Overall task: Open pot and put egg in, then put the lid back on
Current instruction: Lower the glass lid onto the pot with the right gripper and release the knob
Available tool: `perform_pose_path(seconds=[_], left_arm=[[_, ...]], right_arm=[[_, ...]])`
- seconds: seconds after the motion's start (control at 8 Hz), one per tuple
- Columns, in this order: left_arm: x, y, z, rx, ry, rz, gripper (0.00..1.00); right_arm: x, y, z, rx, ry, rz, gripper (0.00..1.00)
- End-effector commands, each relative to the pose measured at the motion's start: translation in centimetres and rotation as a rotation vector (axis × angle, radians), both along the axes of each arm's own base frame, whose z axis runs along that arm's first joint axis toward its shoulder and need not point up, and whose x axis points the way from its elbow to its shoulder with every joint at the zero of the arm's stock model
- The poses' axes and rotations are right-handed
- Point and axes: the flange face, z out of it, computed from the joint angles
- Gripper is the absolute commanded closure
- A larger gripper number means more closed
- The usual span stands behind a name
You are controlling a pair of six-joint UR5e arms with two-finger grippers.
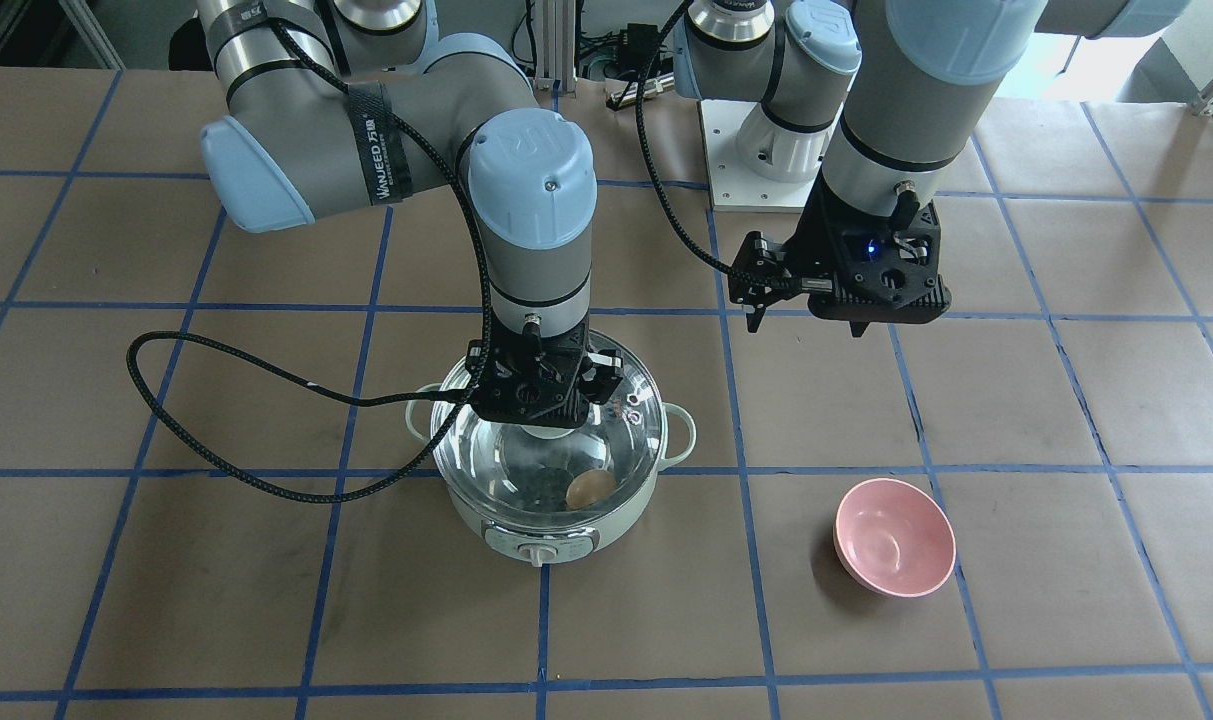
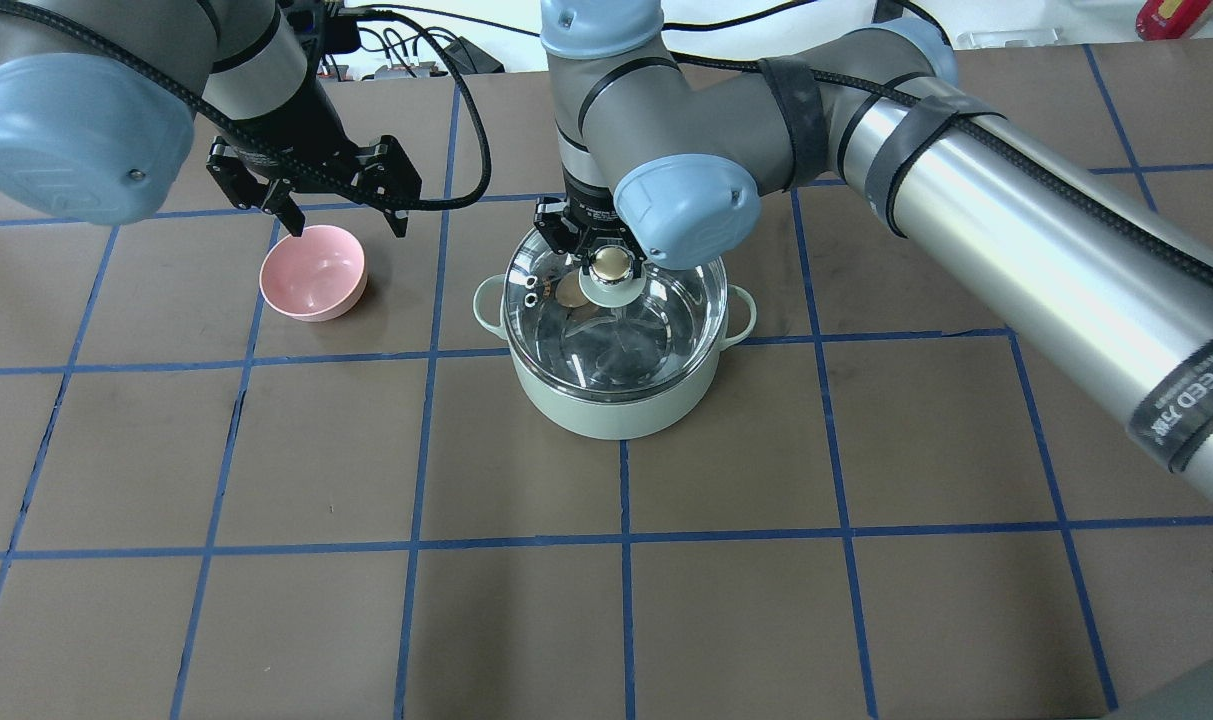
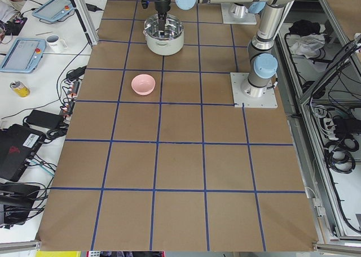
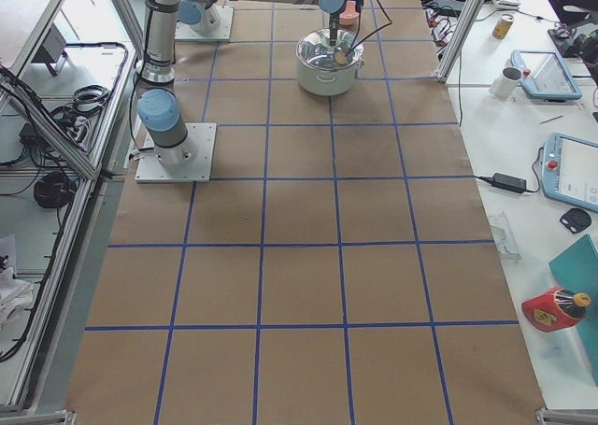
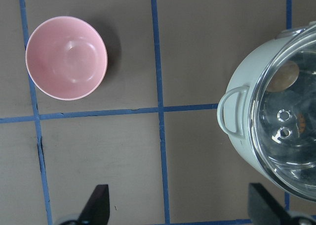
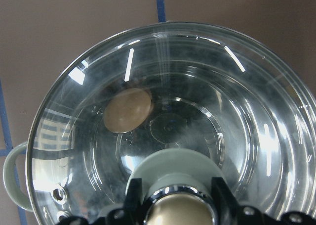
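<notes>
The pale mint-green pot (image 1: 556, 528) stands on the table, also in the overhead view (image 2: 616, 405). The clear glass lid (image 1: 526, 462) sits on it (image 2: 621, 335). The tan egg (image 1: 591, 488) lies inside on the steel bottom, seen through the glass (image 6: 127, 110) (image 2: 570, 290). My right gripper (image 1: 551, 422) reaches down onto the lid's centre, its fingers closed on either side of the beige-gold knob (image 2: 613, 264) (image 6: 180, 212). My left gripper (image 2: 346, 225) (image 5: 180, 207) hovers open and empty above the table between pot and pink bowl.
An empty pink bowl (image 2: 313, 272) sits on the table to the pot's left in the overhead view (image 1: 894, 537). The right arm's black cable (image 1: 216, 400) loops over the table beside the pot. Blue tape lines grid the brown table.
</notes>
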Motion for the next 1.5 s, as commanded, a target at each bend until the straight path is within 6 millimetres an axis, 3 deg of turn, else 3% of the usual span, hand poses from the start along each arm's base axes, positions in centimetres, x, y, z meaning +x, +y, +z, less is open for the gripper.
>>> perform_pose_path(seconds=[0.0,1.38], left_arm=[[0.0,-0.1,-0.1,0.000,0.000,0.000,0.00],[0.0,-0.2,-0.5,0.008,0.000,0.014,0.00]], right_arm=[[0.2,0.1,0.3,0.009,-0.018,-0.001,0.70],[0.4,-0.1,-0.8,0.041,-0.014,0.016,0.70]])
